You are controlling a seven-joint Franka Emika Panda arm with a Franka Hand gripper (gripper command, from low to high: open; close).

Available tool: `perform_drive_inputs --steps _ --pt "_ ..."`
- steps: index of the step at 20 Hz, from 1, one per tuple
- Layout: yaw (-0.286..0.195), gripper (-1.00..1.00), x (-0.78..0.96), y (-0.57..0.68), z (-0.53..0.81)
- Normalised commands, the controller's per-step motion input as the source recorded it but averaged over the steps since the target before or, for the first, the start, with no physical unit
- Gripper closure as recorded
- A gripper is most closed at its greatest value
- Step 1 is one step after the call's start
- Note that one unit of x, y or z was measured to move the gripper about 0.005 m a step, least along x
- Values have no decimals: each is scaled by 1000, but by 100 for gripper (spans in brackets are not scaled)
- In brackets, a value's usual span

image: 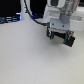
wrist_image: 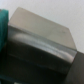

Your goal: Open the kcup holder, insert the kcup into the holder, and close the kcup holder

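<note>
Blurry dark box (wrist_image: 42, 50) fills wrist view, pincer (image: 60, 38) visible in both

I'm seeing my pale grey gripper (image: 60, 36) with black fingers hanging above a plain off-white table (image: 25, 60). Between the fingers I'm reading a grey-topped dark box (wrist_image: 42, 50), my teal finger pad beside it.

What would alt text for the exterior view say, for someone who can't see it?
A robot gripper hangs low over a pale table, close against a small grey-topped box-shaped object toward the exterior view's right. Dark cables and blurred dark equipment run along the back edge; the image is too blurry to show whether the gripper is open.
</note>
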Motion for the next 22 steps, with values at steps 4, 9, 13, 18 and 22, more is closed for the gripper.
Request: perform_drive_inputs --steps 4,9,13,18,22 --pt "167 -100 -524 366 -1" --pt "160 -100 -544 375 -8" --pt "151 -100 -535 401 -17" --pt "140 -100 -561 430 -11" --pt "145 -100 -552 416 -8"
